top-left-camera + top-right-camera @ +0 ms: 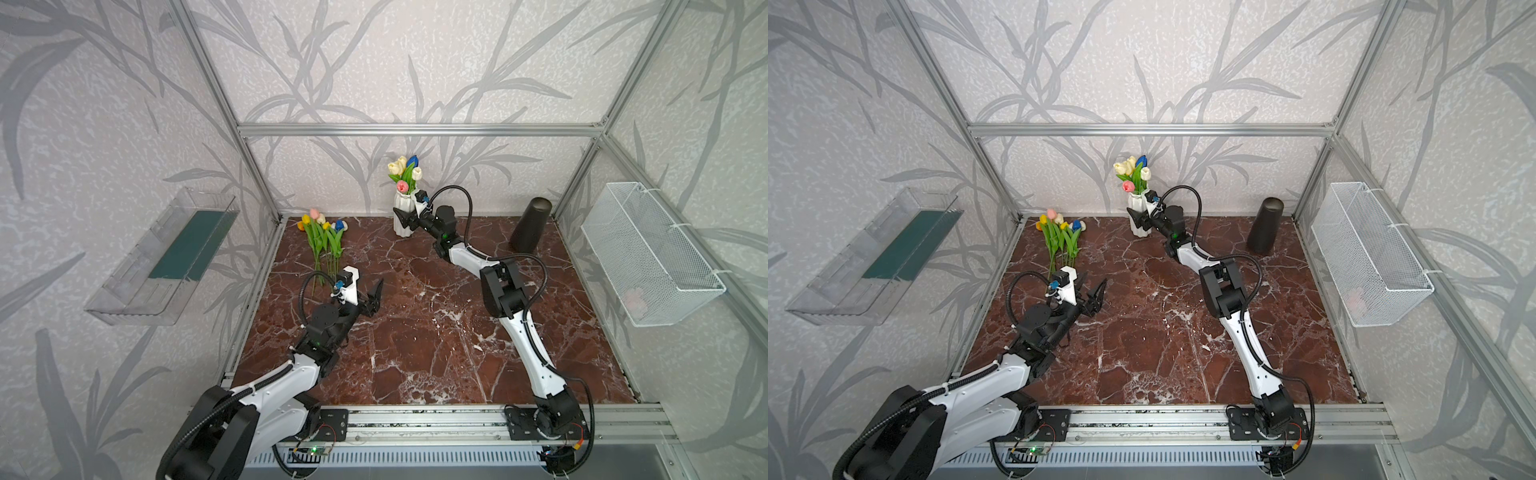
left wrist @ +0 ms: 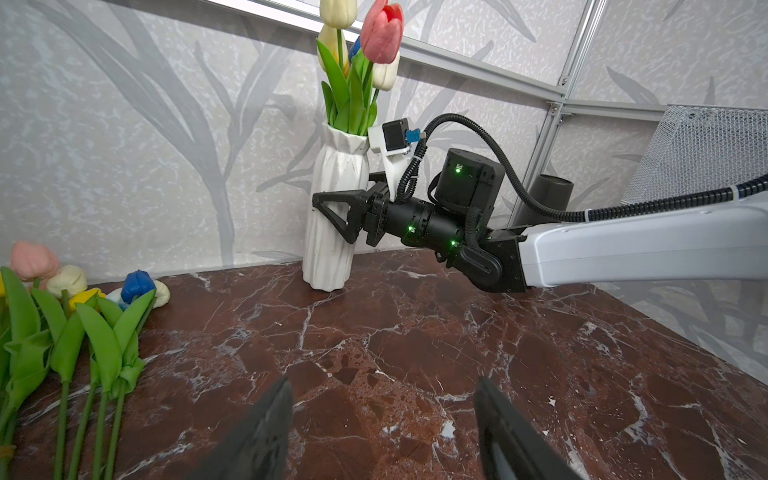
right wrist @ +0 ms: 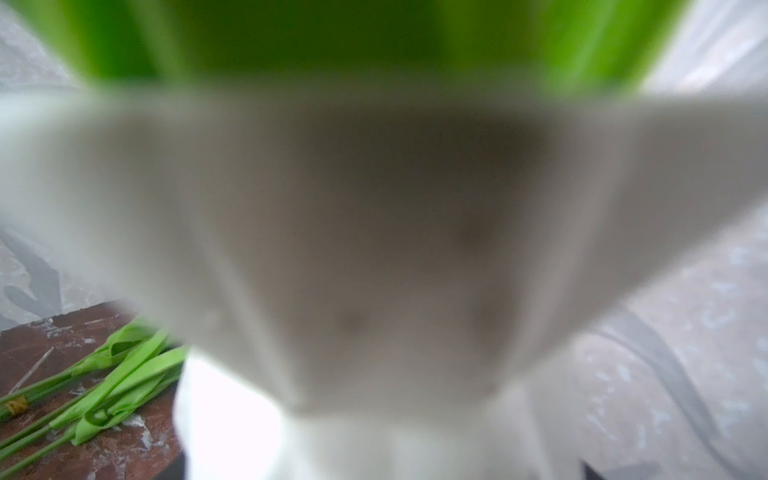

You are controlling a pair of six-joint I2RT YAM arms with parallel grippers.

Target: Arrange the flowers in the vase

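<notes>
Left gripper (image 1: pixel 1093 284), jaws spread and empty, should pinch one stem among the loose green-stemmed artificial tulips (image 1: pixel 324 241) while right gripper (image 2: pixel 330 201) clasps the white ribbed vase (image 2: pixel 328 257).

Lab test cell: aluminium frame (image 1: pixel 415 129), wallpapered panels (image 1: pixel 374 62), marble tabletop (image 1: pixel 415 353)

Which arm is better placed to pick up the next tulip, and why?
Left. The left gripper is open, empty and close to the stems of the loose tulips; the right gripper is clamped on the white vase.
</notes>
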